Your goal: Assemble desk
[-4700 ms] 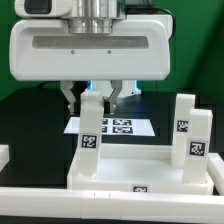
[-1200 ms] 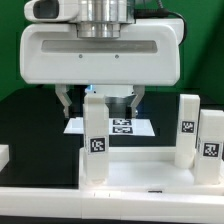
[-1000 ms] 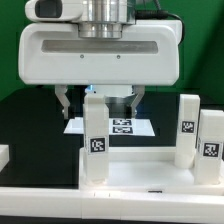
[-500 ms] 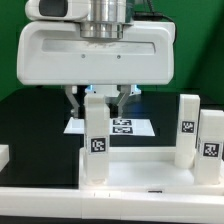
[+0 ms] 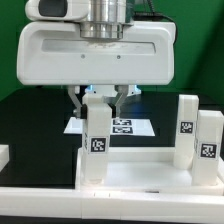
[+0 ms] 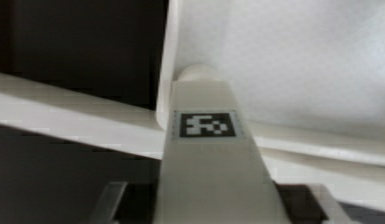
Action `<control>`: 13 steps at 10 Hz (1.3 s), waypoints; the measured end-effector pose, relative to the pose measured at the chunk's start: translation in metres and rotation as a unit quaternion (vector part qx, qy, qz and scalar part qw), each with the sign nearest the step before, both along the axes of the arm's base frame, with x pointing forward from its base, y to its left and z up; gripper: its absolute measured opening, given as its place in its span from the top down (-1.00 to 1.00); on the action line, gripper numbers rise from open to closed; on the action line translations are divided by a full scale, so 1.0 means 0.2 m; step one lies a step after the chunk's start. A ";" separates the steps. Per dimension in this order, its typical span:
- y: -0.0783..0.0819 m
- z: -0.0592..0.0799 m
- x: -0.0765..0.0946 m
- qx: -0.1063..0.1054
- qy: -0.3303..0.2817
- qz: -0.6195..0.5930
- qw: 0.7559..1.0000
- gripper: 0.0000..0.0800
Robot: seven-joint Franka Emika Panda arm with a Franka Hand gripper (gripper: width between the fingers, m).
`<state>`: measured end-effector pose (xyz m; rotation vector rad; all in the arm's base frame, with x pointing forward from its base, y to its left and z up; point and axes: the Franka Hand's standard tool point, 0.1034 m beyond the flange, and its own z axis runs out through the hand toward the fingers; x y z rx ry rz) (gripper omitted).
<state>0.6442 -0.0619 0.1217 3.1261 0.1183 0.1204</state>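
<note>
The desk panel (image 5: 140, 172) lies flat, white and rimmed, near the front of the table. A white square-section leg (image 5: 97, 140) with a black-and-white tag stands upright at the panel's corner on the exterior view's left. My gripper (image 5: 99, 100) hangs straight above it, and its two dark fingers (image 5: 79, 100) press on either side of the leg's top. In the wrist view the tagged leg (image 6: 210, 140) runs down between the fingers (image 6: 127, 200) to a round corner socket on the panel (image 6: 295, 60). Two more tagged legs (image 5: 186, 125) (image 5: 208, 142) stand at the right.
The marker board (image 5: 124, 127) lies flat on the black table behind the panel. A small white piece (image 5: 3, 155) shows at the exterior view's left edge. A long white bar (image 5: 60, 205) crosses the foreground. A green backdrop rises behind.
The fingers stood wide apart beside the leg a second ago and have closed inward onto its top. The leg and the arm have stayed in place.
</note>
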 end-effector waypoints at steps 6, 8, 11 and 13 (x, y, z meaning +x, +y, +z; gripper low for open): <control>0.01 -0.01 0.00 0.027 -0.002 -0.256 0.966 0.27; 0.01 -0.01 -0.01 0.033 -0.002 -0.341 0.940 0.27; 0.01 -0.01 -0.01 0.047 -0.003 -0.462 0.886 0.27; 0.00 -0.01 -0.01 0.058 -0.001 -0.526 0.848 0.27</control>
